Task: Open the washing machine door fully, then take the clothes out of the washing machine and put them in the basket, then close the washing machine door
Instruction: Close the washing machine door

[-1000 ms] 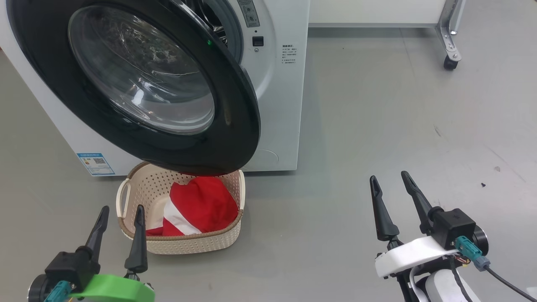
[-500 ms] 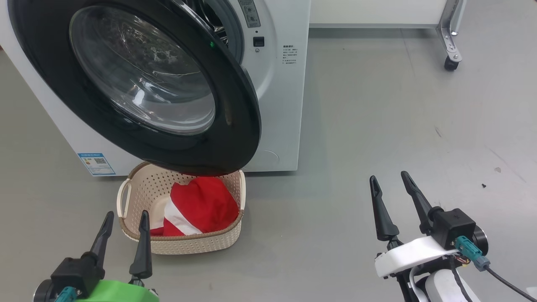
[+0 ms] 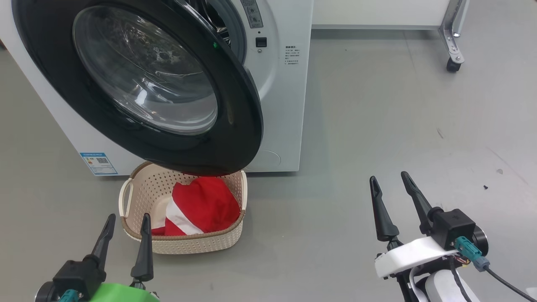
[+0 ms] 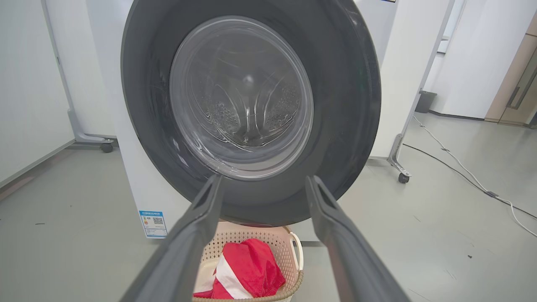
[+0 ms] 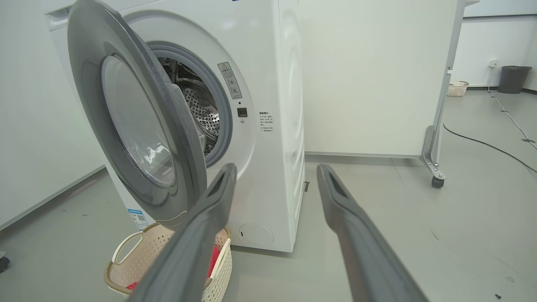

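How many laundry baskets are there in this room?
2. One basket sits on the floor below the washing machine door, holding the clothes; a second basket stands far off by the wall, beside a dark bin. More could be hidden.

A white washing machine stands on a grey floor, its door swung out, and a blue label is stuck low on its front. Below the door's black rim a cream basket sits on the floor with red, white-striped clothes inside. The left end effector is at the lower left, near the basket's near corner, fingers apart and empty. The right end effector is at the lower right, well apart from the basket, also spread and empty. A caster wheel shows at the upper right.
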Controlling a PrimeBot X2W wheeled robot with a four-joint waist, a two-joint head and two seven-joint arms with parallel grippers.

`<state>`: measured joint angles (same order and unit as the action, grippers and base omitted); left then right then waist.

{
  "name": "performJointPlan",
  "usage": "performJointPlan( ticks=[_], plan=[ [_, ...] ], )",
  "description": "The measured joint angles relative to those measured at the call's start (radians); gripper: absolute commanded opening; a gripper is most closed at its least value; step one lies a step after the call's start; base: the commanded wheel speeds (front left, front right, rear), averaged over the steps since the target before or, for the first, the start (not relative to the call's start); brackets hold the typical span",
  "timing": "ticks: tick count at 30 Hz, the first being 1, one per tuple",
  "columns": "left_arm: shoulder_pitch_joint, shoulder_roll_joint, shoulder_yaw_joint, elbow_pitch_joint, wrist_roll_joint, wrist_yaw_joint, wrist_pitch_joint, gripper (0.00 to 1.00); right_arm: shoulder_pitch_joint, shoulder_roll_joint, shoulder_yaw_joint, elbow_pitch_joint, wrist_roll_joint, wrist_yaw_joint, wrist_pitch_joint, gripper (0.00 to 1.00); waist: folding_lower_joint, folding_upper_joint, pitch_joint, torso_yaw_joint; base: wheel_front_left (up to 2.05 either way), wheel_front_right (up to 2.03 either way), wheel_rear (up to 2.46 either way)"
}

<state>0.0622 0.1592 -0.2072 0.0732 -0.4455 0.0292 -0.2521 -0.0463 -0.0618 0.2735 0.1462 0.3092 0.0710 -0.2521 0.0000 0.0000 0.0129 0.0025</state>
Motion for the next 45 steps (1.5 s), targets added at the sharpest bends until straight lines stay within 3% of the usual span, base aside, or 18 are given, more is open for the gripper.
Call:
performJointPlan(
  ticks=[7,9,23,35,45],
  plan=[
    [0.005,-0.007,0.009,0.001,0.007,-0.008,0.000,1.00,0.006,0.001,0.000,0.001,-0.004,0.006,0.000,1.00,0.0000,0.0000,-0.001,0.002,0.00,0.00,0.00],
    [0.005,-0.008,0.009,0.002,0.009,-0.009,0.000,1.00,0.006,0.001,0.001,-0.002,-0.007,0.007,0.000,0.00,0.0000,0.0000,-0.001,0.003,0.00,0.00,0.00],
    [0.004,-0.022,-0.005,-0.005,0.040,-0.028,0.000,1.00,-0.018,-0.010,0.049,-0.039,-0.072,0.025,0.000,0.00,0.0000,0.0000,0.041,0.038,0.00,0.00,0.00],
    [-0.064,-0.055,-0.053,-0.020,0.062,-0.063,0.000,1.00,-0.233,-0.074,0.171,-0.051,-0.173,0.051,-0.001,0.00,0.0000,0.0000,0.146,0.108,0.00,0.00,0.00],
    [-0.130,-0.082,-0.058,-0.027,0.063,-0.080,0.000,1.00,-0.407,-0.123,0.193,0.020,-0.199,0.051,0.029,0.00,0.0000,0.0000,0.246,0.195,0.00,0.00,0.00]
  ],
)
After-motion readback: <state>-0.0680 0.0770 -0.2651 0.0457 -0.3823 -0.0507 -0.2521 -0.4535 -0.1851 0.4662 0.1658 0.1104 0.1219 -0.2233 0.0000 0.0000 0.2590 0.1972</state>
